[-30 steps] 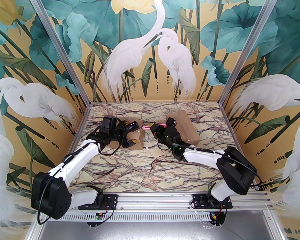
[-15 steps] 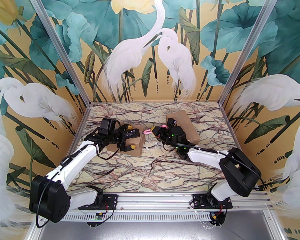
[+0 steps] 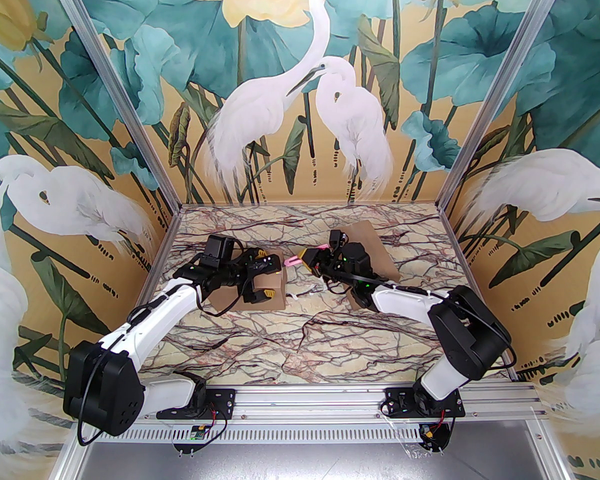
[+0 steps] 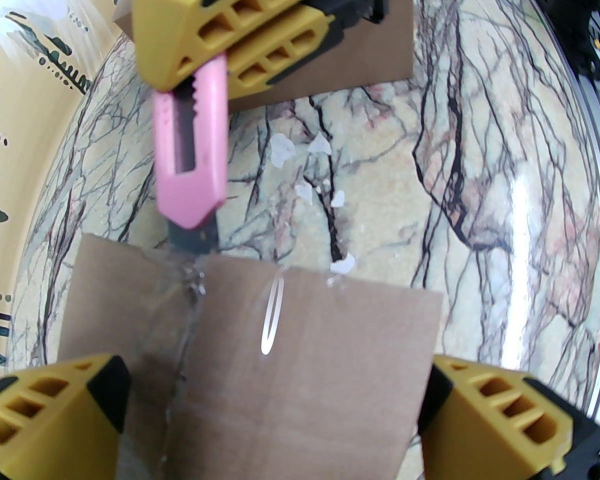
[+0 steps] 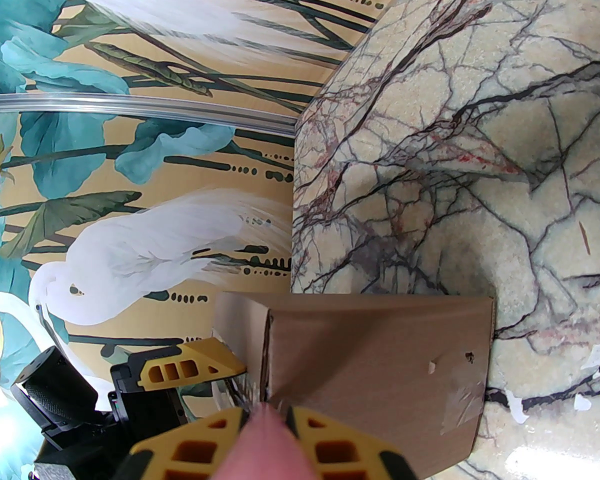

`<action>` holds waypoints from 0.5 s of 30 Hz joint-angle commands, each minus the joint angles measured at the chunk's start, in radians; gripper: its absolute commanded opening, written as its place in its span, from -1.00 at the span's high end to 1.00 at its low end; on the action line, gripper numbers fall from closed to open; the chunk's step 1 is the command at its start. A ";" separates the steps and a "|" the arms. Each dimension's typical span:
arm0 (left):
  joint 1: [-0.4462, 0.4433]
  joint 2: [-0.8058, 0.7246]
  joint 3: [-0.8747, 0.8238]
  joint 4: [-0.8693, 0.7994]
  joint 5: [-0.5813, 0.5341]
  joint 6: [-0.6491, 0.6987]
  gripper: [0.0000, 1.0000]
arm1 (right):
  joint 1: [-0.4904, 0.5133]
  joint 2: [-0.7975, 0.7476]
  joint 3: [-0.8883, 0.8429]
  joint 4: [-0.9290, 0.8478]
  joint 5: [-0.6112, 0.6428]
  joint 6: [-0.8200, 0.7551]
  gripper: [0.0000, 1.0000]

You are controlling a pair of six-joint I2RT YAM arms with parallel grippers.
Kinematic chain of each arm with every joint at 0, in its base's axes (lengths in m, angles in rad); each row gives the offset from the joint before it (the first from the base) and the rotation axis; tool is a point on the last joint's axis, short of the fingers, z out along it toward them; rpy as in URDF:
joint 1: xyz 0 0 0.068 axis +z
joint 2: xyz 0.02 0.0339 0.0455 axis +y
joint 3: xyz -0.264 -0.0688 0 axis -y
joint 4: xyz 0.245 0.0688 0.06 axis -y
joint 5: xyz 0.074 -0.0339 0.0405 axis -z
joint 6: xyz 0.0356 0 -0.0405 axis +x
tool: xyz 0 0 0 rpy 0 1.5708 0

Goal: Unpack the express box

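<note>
Box: small brown cardboard express box lying on the marble-patterned table, left of centre, top face closed and crossed by a strip of clear tape along its seam.
Left gripper: left gripper poised over the box, yellow fingers spread wide, one on either side of the top face; whether they touch the cardboard cannot be told.
Right gripper: right gripper reaching in from the right, fingers pressed together on a pink plastic utility knife.
Knife: handle pointing toward the box; its dark front end meets the box's far edge exactly where the taped seam begins.
Second cardboard: larger flat brown cardboard piece behind the right arm, well apart from the box.
Debris: small white tape scraps scattered on the table between the two cardboard items.
</note>
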 commanded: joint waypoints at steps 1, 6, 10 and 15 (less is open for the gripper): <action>0.006 0.017 0.041 0.211 -0.057 -0.130 -0.99 | 0.056 -0.017 -0.014 -0.069 -0.145 -0.008 1.00; 0.010 0.027 0.059 0.206 -0.081 -0.184 -0.97 | 0.071 -0.074 -0.081 -0.060 -0.073 0.018 1.00; 0.019 0.026 0.061 0.158 -0.063 -0.177 -0.94 | 0.072 -0.142 -0.129 -0.085 -0.035 0.016 1.00; 0.023 0.002 0.039 0.120 -0.034 -0.141 -0.92 | 0.060 -0.173 -0.163 -0.100 -0.057 0.012 1.00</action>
